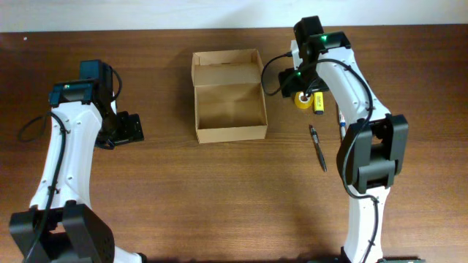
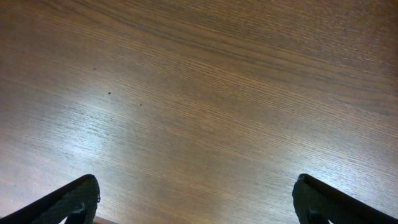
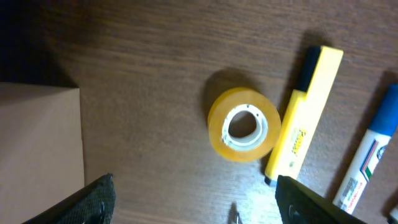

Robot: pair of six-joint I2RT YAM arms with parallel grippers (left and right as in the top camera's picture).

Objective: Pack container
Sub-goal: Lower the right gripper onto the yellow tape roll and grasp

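The container (image 1: 229,95) is an open tan cardboard box at the middle back of the table, its flap lid tipped back, and it looks empty inside. One of its corners shows in the right wrist view (image 3: 37,143). My right gripper (image 1: 296,82) is open and empty, hovering just right of the box over a yellow tape roll (image 1: 301,100). In the right wrist view the roll (image 3: 244,124) lies ahead of the open jaws (image 3: 196,205). My left gripper (image 1: 131,128) is open and empty, left of the box, over bare wood (image 2: 196,202).
A yellow highlighter (image 1: 319,102) (image 3: 305,115) lies beside the roll. A blue-and-white marker (image 1: 341,120) (image 3: 370,158) lies further right, partly under my right arm. A black pen (image 1: 317,147) lies nearer the front; its tip shows in the right wrist view (image 3: 235,214).
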